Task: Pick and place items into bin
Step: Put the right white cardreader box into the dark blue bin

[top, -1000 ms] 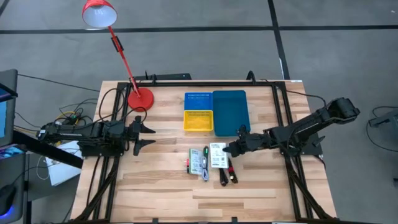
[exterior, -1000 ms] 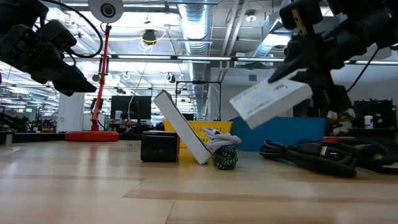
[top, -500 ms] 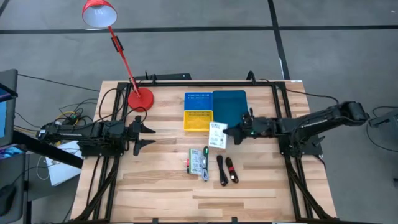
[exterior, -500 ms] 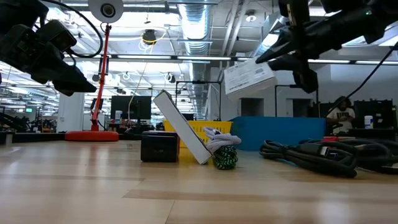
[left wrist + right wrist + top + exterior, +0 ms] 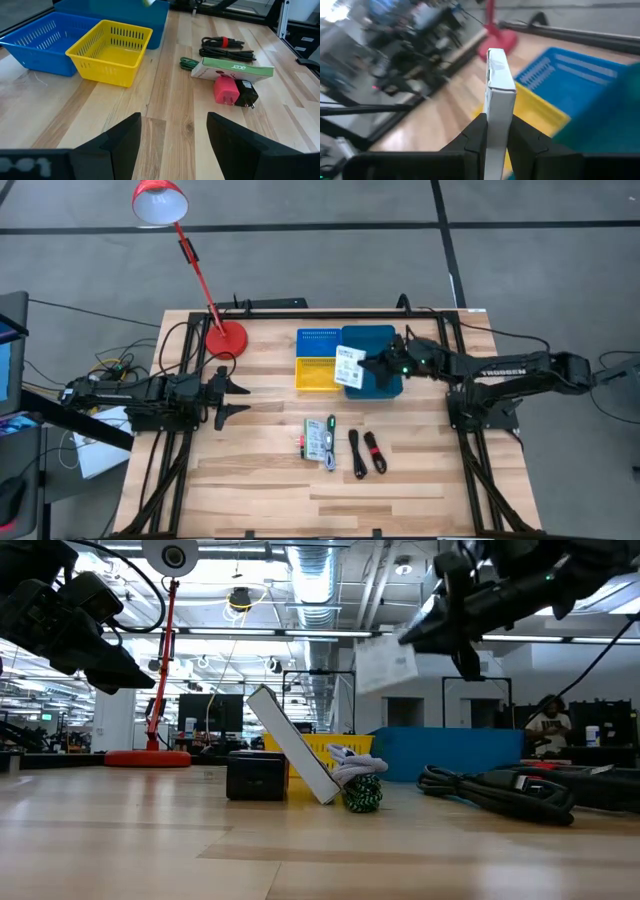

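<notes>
My right gripper (image 5: 366, 366) is shut on a white flat packet with black print (image 5: 349, 367), high above the left rim of the solid blue bin (image 5: 372, 345), beside the yellow basket (image 5: 318, 374). The low view shows the packet (image 5: 386, 665) well above the table. On the table lie two black cables, one with a red band (image 5: 365, 452), and a cluster (image 5: 319, 440) with a green-and-white box (image 5: 232, 69), a red-pink block (image 5: 225, 91) and a green cord. My left gripper (image 5: 232, 397) is open and empty at the table's left. My right gripper pinches the packet's two flat faces (image 5: 496, 117) between its two fingers (image 5: 476, 135), at the packet's near end. The fingers come roughly level from the table's right. The packet sticks out past the fingertips toward the table's left, lifted clear of bins and table.
A blue mesh basket (image 5: 319, 340) stands behind the yellow one. A red desk lamp has its base (image 5: 225, 338) at the far left of the table. Bare wood lies between my left gripper and the items.
My right gripper has carried the white packet up from beside the cables and toward the table's far edge, to above the blue bin's left rim. The packet has been lifted clear of the table and has stayed in the fingers.
</notes>
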`<action>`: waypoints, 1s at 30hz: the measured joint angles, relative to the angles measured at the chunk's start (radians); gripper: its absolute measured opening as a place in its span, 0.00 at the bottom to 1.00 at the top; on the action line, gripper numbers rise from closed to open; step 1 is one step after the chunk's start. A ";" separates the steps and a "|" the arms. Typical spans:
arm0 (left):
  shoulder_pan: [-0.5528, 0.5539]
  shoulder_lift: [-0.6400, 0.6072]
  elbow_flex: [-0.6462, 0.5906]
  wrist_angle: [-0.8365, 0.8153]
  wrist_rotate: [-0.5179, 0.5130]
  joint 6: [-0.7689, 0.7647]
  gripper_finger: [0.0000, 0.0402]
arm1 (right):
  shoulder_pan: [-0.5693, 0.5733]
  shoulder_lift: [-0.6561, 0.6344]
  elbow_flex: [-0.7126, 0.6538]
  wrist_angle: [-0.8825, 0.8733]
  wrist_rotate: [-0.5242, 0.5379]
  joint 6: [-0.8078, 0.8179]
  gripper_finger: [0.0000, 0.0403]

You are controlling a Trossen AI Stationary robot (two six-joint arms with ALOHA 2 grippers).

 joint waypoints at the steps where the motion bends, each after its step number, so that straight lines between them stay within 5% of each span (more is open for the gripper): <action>1: 0.000 0.000 0.000 0.000 0.000 0.000 0.53 | -0.020 0.000 0.009 -0.042 -0.009 -0.008 0.14; 14: 0.000 0.000 0.000 0.000 0.000 0.000 0.53 | -0.167 0.000 0.072 -0.341 -0.020 -0.035 0.15; 30: 0.000 0.000 0.000 0.000 0.000 0.000 0.53 | -0.172 0.001 0.072 -0.364 -0.016 -0.038 0.22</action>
